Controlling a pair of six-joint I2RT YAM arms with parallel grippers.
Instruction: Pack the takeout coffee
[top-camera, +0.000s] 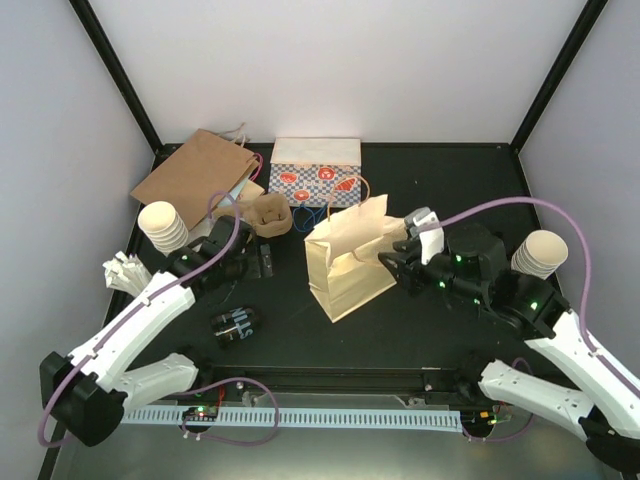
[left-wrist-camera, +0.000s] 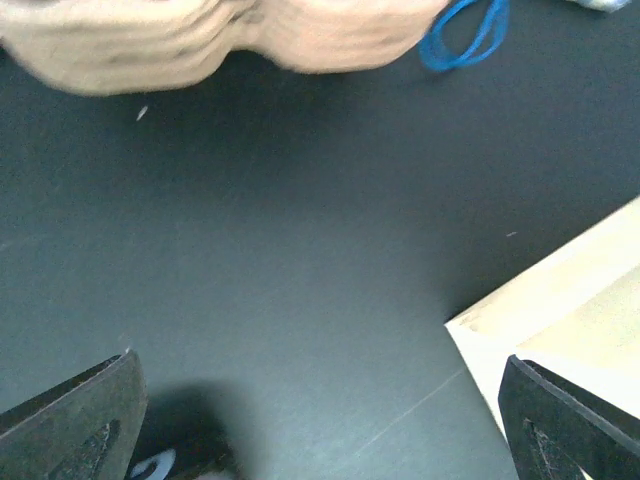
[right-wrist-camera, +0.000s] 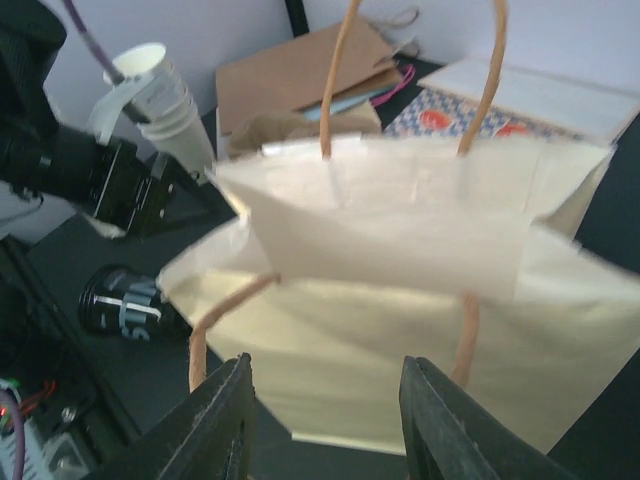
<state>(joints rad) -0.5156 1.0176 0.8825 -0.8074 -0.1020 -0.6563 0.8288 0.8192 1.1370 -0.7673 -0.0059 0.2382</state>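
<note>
Unlike the left wrist view, the right showed the tan handles of the cream paper bag beyond the parted right fingers; white lettering on a black cylinder was unreadable; the left fingers gaped wide.

Markings present, none legible

White lettering is seen on the side of a black cylindrical can lying at seven o'clock from the cream paper bag with twine handles, but it is too blurred to be read. Red round emblems are printed on the blue-and-white checkered box at twelve o'clock; no words can be made out there.
</note>
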